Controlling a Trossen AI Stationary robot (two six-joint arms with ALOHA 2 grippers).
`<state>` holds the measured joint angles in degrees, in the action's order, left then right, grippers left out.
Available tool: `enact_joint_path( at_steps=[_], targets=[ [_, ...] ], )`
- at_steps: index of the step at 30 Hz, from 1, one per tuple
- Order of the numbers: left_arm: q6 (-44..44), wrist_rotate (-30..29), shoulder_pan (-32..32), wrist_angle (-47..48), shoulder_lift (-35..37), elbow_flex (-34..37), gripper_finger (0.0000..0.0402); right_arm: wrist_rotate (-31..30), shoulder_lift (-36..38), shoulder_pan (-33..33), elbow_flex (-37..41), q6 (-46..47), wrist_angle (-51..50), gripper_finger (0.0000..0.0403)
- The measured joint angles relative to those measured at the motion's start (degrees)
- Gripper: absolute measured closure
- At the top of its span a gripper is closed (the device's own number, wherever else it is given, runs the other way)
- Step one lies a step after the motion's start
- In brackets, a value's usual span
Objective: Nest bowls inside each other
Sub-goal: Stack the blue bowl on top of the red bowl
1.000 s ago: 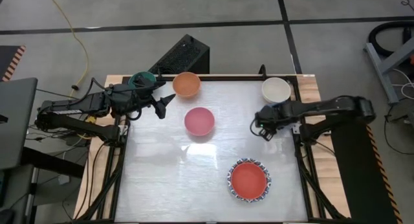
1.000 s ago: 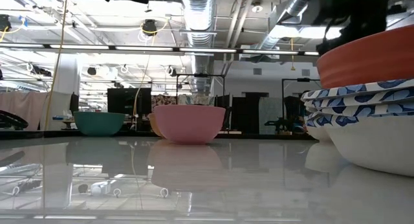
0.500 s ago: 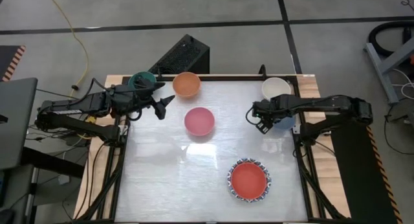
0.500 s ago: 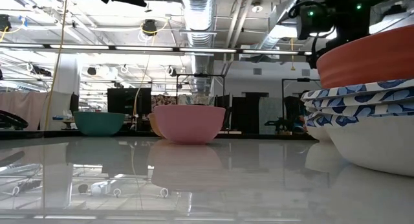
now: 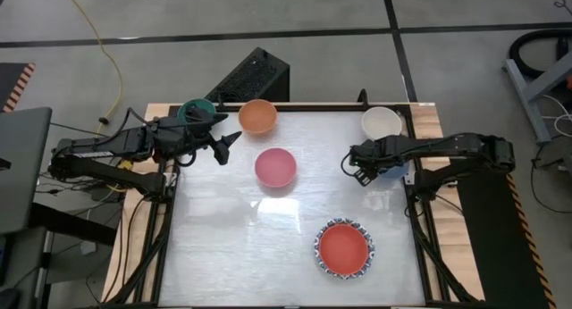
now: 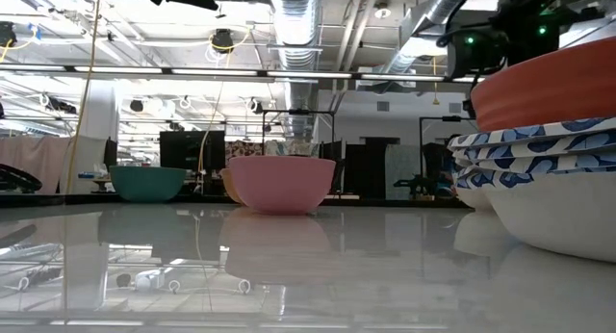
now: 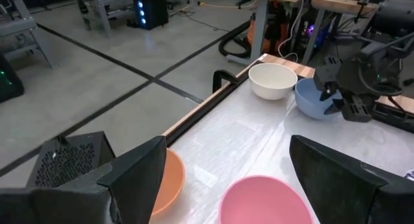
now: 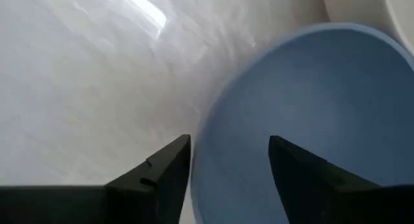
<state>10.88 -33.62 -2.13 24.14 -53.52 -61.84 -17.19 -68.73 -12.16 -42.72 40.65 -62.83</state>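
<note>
The right claw [image 5: 359,172] hangs over the right side of the tabletop [image 5: 223,246], its two fingers spread apart and straddling the near rim of the blue bowl [image 8: 304,120]; the right wrist view shows one finger outside the rim and the other over the bowl's inside, with no clear contact, so nothing is gripped. The blue bowl [image 5: 393,171] sits just beside the cream bowl [image 5: 382,123], which stands at the far right corner, and is mostly hidden under the arm in the high view. The left claw [image 5: 229,141] waits at the left edge of the tabletop, fingers wide open and holding nothing, pointing toward the orange bowl [image 5: 257,116] and the pink bowl [image 5: 275,166]. The teal bowl [image 5: 192,108] stands at the far left corner, partly behind the left arm. Near the front right lies the red bowl [image 5: 344,247], nested on top of a stack of blue-and-white patterned bowls [image 6: 539,145], as the low view shows close up.
</note>
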Motion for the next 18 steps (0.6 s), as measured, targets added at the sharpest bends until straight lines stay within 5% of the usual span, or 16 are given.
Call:
enact_joint_path(
  at_steps=[9, 18],
  targets=[
    [-0.05, 0.03, -0.82, -0.01, -0.02, 0.0, 0.0084, 2.43, 0.0, -0.04, 0.03, 0.43, -0.07, 0.0377],
    [0.0, 0.08, -1.27, 0.66, 0.0, 0.0, 0.0084, 4.65, 0.13, 1.31, -0.76, 3.25, 0.04, 0.0395]
  ],
)
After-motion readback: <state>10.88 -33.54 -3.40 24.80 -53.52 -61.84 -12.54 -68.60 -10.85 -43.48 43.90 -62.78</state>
